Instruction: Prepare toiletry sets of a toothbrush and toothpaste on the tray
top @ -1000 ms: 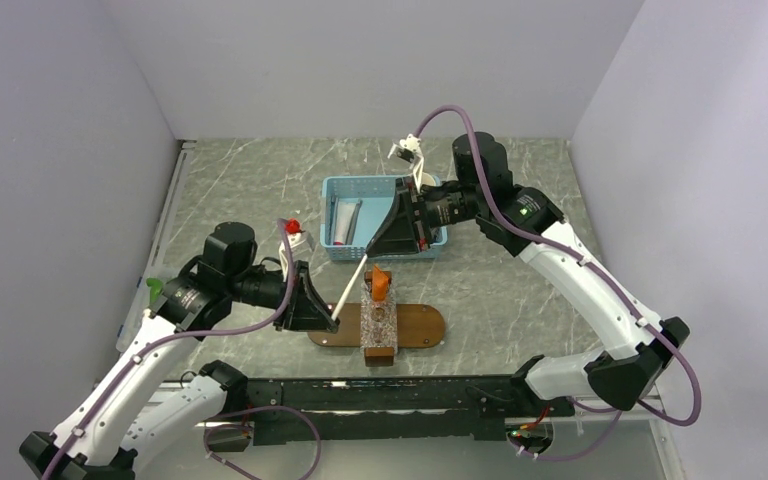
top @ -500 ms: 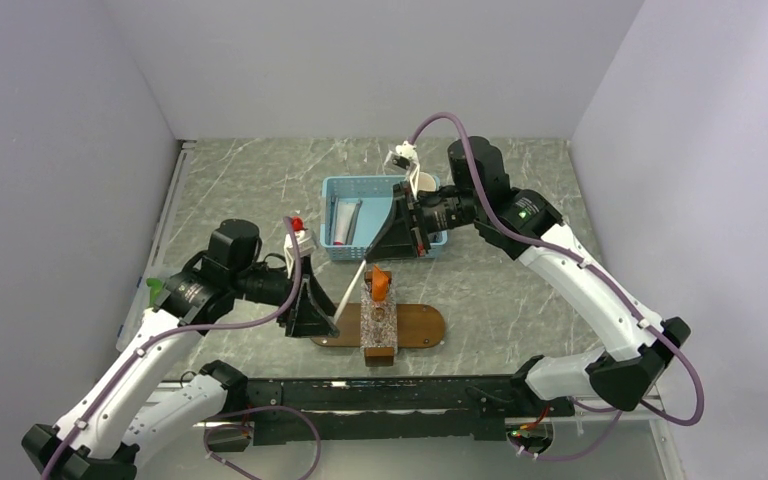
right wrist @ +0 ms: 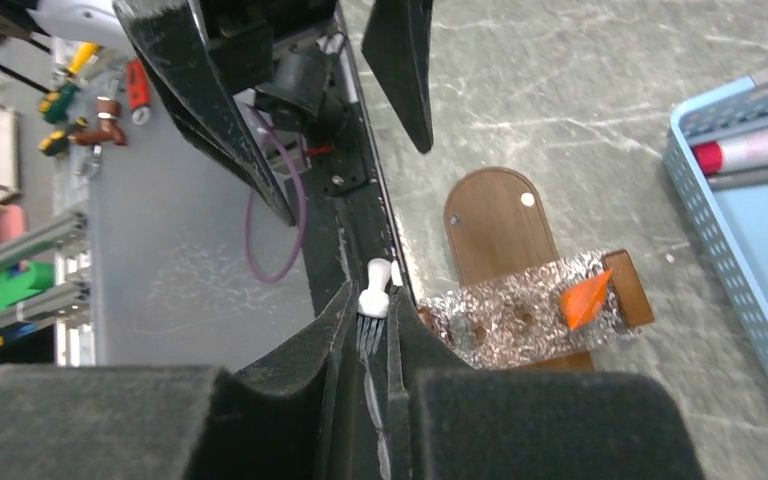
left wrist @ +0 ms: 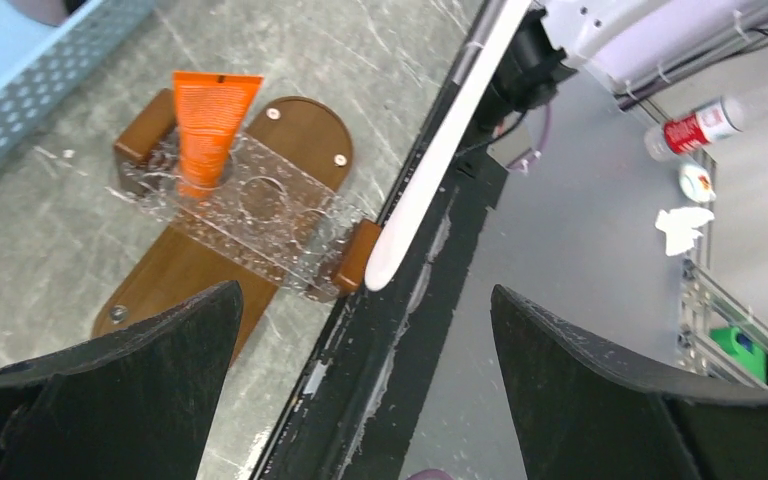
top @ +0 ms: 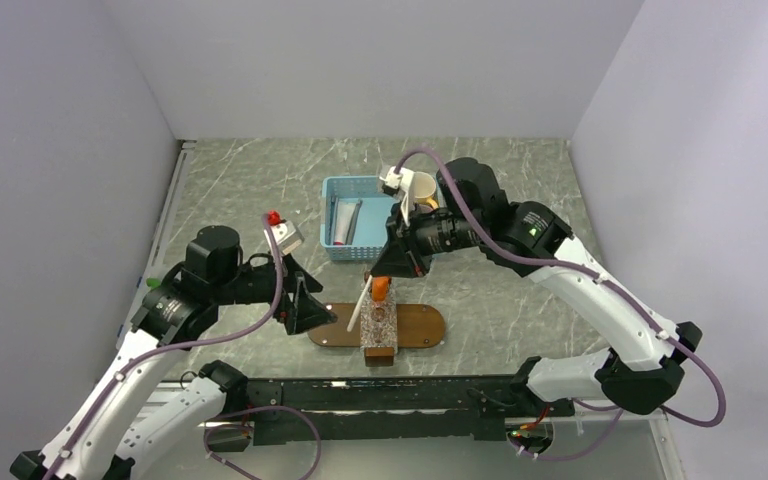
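Note:
My right gripper (top: 390, 264) is shut on the bristle end of a white toothbrush (top: 362, 305), whose handle slants down-left past the near end of a clear holder (top: 379, 325). The holder stands across the dark-brown oval tray (top: 420, 326). An orange toothpaste (top: 380, 288) stands upright in the holder's far hole. My left gripper (top: 303, 305) is open, just left of the tray, with nothing between its fingers. In the left wrist view the toothbrush handle (left wrist: 440, 150) ends beyond the open gripper (left wrist: 365, 320), beside the holder's near end. The right wrist view shows the toothbrush head (right wrist: 373, 292) pinched between the fingers.
A light-blue mesh basket (top: 336, 252) sits behind the tray with a red-capped tube (top: 346, 222) inside and a cream cup (top: 424, 187) at its right end. The black rail of the table's near edge (top: 380, 390) runs just in front of the tray.
My left gripper opened, let go of the toothbrush handle and shifted slightly toward the table's far side. The right arm carried the toothbrush nearer, over the holder, with the handle now steeper.

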Motion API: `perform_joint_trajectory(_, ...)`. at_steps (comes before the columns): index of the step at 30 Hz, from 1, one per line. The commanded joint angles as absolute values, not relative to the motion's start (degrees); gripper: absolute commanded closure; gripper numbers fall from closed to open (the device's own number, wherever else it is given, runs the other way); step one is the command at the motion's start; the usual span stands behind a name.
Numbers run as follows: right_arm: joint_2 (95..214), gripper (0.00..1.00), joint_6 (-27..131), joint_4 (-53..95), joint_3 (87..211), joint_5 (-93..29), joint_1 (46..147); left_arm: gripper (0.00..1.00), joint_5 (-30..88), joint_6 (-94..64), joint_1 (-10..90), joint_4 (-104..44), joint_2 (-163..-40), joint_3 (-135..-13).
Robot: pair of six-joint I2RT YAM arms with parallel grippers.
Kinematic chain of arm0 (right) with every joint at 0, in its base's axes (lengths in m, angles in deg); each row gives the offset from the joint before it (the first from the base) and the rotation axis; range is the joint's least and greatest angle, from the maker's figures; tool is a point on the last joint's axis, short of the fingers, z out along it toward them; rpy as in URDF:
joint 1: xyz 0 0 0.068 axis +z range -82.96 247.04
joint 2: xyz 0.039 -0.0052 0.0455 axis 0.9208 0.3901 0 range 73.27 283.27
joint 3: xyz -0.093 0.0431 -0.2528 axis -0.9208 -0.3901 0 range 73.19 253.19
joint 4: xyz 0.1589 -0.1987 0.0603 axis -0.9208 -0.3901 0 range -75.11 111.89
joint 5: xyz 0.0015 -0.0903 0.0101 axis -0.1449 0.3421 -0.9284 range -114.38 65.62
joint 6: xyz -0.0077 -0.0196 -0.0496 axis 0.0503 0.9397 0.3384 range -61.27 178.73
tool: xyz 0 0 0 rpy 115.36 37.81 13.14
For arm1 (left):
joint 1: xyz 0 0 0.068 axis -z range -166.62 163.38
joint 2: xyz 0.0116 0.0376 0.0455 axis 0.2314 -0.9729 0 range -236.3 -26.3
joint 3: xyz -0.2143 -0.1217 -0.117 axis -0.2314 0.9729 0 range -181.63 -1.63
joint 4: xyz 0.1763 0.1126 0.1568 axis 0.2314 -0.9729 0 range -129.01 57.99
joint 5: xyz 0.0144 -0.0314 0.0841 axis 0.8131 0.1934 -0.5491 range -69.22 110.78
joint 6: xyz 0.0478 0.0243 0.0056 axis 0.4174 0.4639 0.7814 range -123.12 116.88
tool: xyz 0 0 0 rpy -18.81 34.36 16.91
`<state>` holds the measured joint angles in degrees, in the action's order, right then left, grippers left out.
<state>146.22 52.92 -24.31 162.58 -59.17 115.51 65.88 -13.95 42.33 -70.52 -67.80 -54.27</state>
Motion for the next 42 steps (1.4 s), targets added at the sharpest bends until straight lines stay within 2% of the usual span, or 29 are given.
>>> perform_joint_trajectory(1,145.9,1.0,56.1,-29.7,166.1,-45.6,120.3,0.01,58.2,-15.7,42.3,-68.1,-66.1,-54.4)
perform_joint_trajectory(13,145.5,1.0,56.4,-30.0,163.3,-28.5,125.4,0.01,37.9,-21.8,42.3,-65.2,-64.0,-54.3)
perform_joint_trajectory(20,148.0,1.0,52.6,-31.8,166.6,-19.9,127.1,0.01,25.4,-29.5,42.3,-68.5,-64.2,-57.3)
perform_joint_trajectory(30,144.7,1.0,51.4,-24.9,161.1,-13.6,128.7,0.01,18.1,-32.8,42.3,-77.9,-66.7,-63.3)
perform_joint_trajectory(37,143.2,1.0,49.2,-23.7,159.8,-13.8,129.9,0.01,13.7,-38.4,42.3,-83.7,-61.9,-63.0)
perform_joint_trajectory(42,140.7,1.0,48.3,-22.6,156.0,-11.5,132.5,0.01,13.5,-40.8,42.3,-81.9,-57.0,-59.8)
